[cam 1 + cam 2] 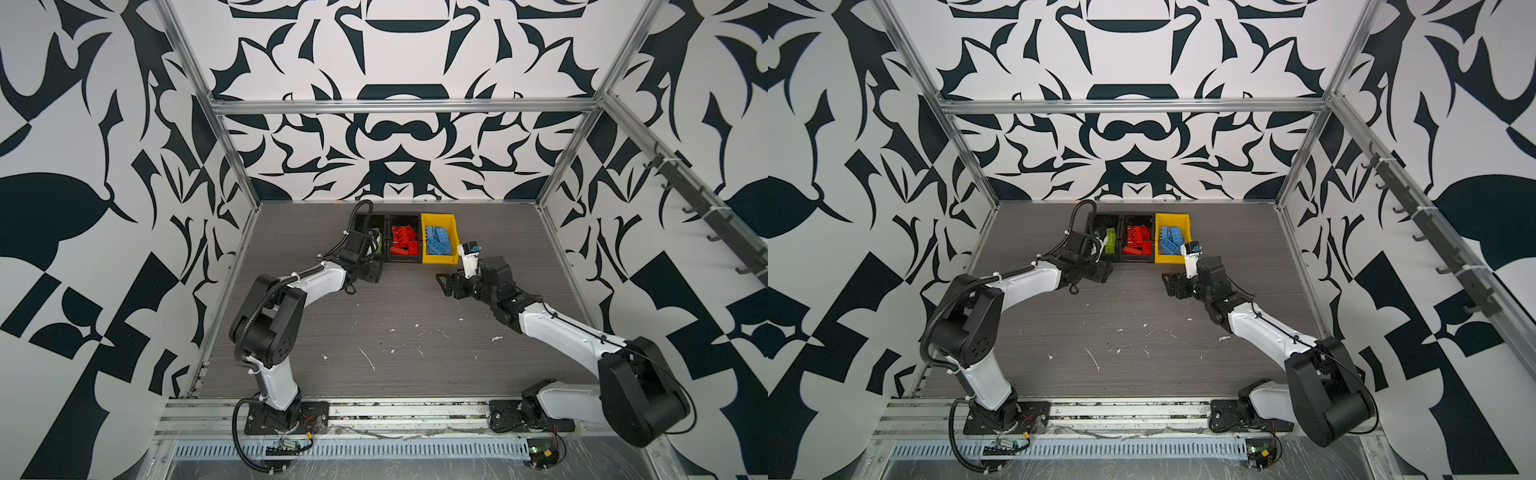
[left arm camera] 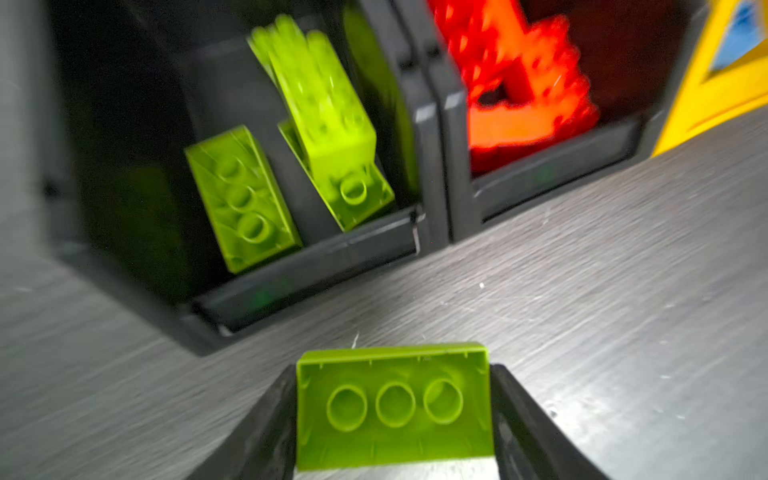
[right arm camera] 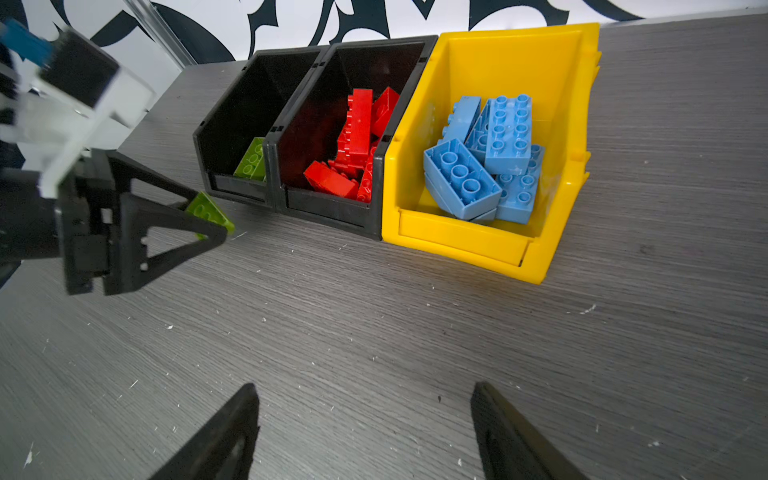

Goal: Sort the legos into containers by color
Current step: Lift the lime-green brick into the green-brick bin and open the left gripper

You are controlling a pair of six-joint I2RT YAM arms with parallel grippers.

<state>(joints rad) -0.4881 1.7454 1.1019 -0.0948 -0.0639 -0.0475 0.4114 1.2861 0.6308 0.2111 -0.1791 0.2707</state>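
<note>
Green brick (image 2: 395, 415) is clamped lengthwise in the left end effector (image 2: 392, 374), just short of the black bin (image 2: 307, 266) with the other greens (image 2: 245, 199), dead ahead; right end effector (image 3: 363, 386) sits spread and empty, farther off.

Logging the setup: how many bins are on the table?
3, side by side: left black bin holding lime-green bricks, middle black bin holding red bricks, yellow bin on the right holding light-blue bricks. None appears hidden.

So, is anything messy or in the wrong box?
No brick sits in a wrong bin. One green brick is outside, held in the left gripper before the black bin of greens. White flecks litter the table.
</note>
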